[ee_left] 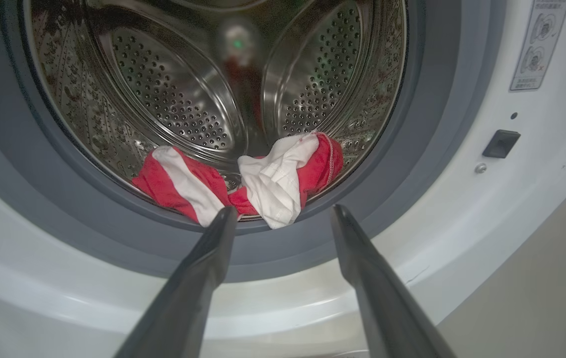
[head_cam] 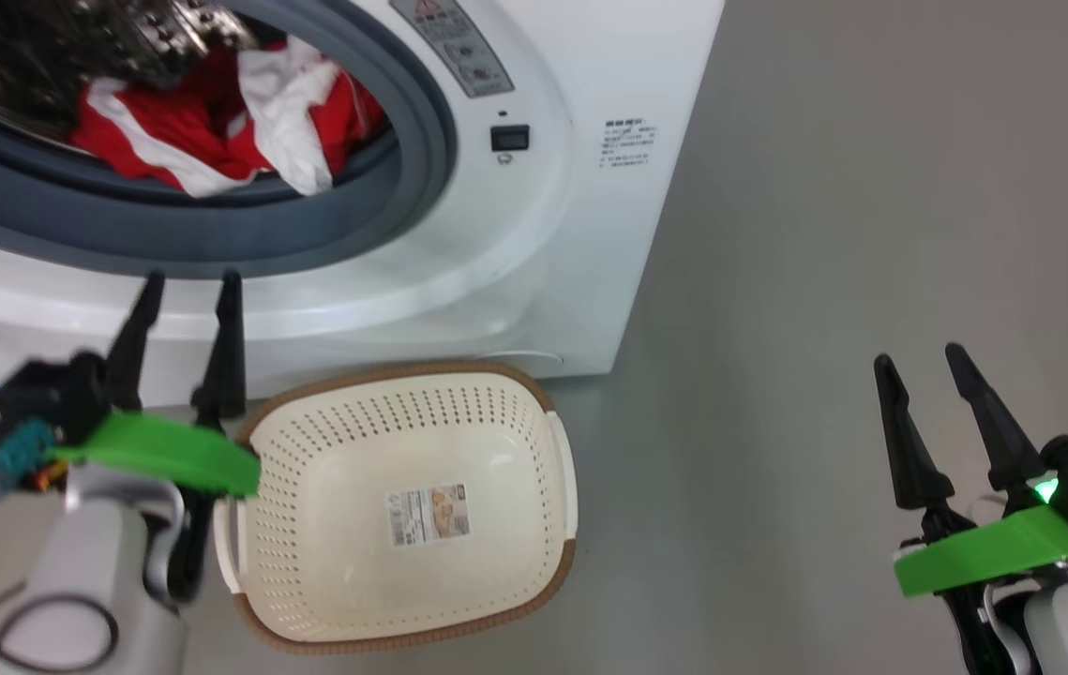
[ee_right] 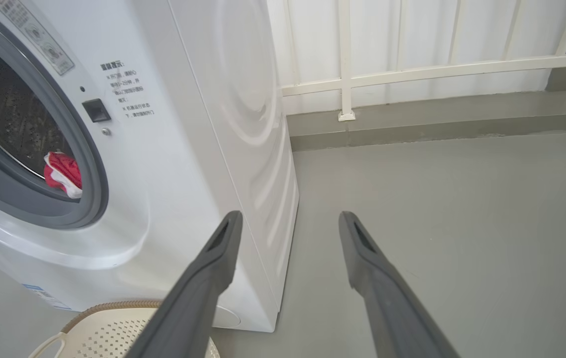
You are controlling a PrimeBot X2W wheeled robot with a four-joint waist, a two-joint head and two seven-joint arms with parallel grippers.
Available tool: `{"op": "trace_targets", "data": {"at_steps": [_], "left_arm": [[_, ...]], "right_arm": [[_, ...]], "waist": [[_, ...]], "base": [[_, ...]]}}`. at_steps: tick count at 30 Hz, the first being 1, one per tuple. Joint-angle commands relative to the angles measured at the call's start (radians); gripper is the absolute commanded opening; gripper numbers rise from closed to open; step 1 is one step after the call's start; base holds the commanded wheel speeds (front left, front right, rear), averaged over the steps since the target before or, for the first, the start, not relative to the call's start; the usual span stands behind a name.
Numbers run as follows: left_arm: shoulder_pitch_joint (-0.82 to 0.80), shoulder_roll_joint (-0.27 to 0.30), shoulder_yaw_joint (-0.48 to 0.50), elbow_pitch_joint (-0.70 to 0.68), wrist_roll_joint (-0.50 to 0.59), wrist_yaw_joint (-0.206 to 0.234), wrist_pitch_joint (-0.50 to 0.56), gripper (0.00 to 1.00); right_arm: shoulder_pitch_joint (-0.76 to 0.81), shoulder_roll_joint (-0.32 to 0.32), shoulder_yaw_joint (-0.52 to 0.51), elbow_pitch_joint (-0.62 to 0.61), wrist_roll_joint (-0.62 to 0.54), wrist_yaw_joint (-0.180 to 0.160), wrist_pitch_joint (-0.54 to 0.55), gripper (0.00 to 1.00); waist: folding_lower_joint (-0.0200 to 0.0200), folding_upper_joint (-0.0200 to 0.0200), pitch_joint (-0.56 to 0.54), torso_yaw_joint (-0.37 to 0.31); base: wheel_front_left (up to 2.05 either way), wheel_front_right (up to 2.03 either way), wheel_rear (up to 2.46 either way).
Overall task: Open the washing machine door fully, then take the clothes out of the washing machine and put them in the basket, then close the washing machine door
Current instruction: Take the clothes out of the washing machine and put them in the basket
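Some clothes (head_cam: 215, 122) in washing machine (head_cam: 590, 234); basket (head_cam: 355, 441) nearby

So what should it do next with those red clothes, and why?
Probably ease the left gripper forward into the drum, toward the clothes. Its fingers stand open and point at the red and white heap, which lies at the drum's front lip. The basket below holds no clothes, so the unloading seems not yet begun.
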Motion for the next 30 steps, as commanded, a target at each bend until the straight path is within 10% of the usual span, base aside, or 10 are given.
{"op": "trace_targets", "data": {"at_steps": [1,30], "left_arm": [[-0.063,0.043,0.020,0.009,0.016,-0.006,-0.005,1.00],[-0.680,0.212,-0.228,0.558,-0.121,-0.006,-0.005,1.00]], "right_arm": [[-0.029,-0.006,0.024,-0.028,-0.014,0.006,-0.009,1.00],[-0.162,0.073,0.035,-0.045,-0.005,0.006,-0.009,1.00]], "waist": [[0.0000,-0.0001,0.061,-0.028],[0.0000,-0.0001,0.299,-0.165]], "base": [[0.00,0.00,0.00],[0.00,0.00,0.00]]}}
